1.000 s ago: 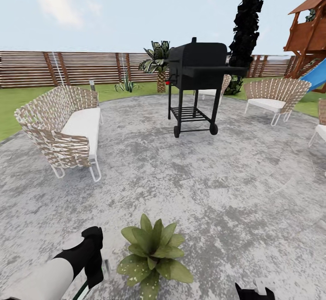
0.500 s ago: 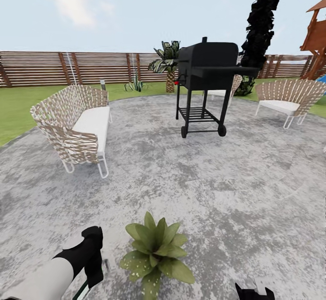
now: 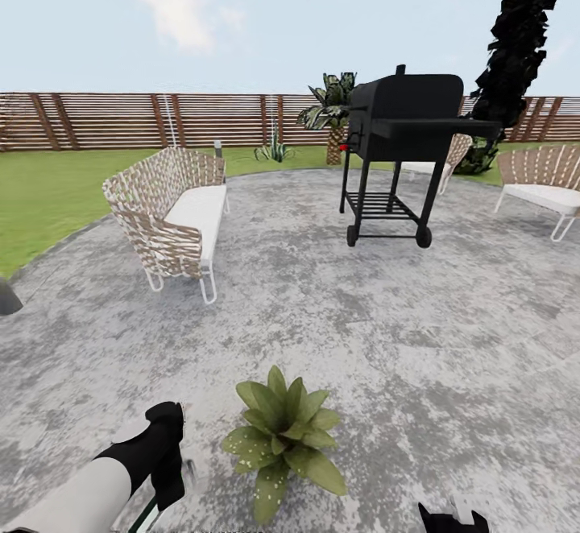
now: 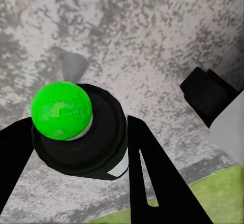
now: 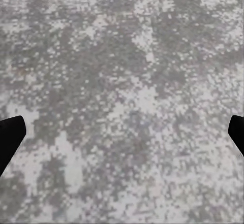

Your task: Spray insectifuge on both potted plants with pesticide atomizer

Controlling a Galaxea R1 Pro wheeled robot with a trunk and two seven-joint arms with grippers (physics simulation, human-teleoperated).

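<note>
Atomizer point(image 4: 76, 132) clamped in L claw point(image 4: 76, 178); R claw point(image 5: 122, 132) spread apart above paving point(image 5: 127, 56).

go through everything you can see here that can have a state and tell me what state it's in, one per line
Left claw: shut on the pesticide atomizer, green cap facing the camera.
Right claw: open, nothing between its fingers, above bare paving.
Potted plant: upright on the patio, just ahead of the robot.
Barbecue grill: lid closed, standing on its wheels.
Wicker sofa: upright, unoccupied.
</note>
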